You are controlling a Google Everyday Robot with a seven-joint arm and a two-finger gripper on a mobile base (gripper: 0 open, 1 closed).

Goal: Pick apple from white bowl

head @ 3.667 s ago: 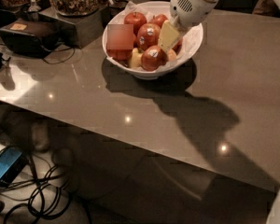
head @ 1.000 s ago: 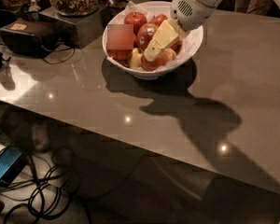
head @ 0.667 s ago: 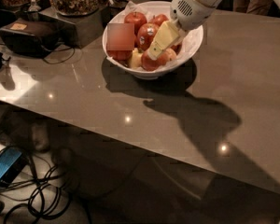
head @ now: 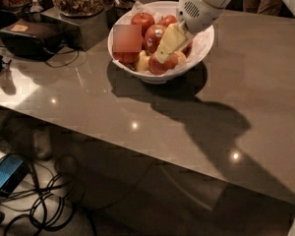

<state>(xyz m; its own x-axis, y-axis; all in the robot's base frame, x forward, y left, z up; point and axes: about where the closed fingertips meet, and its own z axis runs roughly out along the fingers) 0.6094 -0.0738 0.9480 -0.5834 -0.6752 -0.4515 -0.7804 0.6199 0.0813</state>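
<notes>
One gripper (head: 162,54) in one white bowl (head: 200,45) — about five red apples (head: 143,19), one pale apple (head: 143,62).

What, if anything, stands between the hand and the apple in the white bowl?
Nothing visible. The hand is down in the bowl, its tip right at the apple. A stickered apple and a pale apple crowd it from beside, not between.

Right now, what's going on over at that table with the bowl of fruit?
A robot arm is reaching down into the white bowl on the brown table. Its end effector is in among the fruit, right at a red apple near the bowl's front edge. That apple sits in the bowl, not yet lifted out. Other apples lie around it.
</notes>
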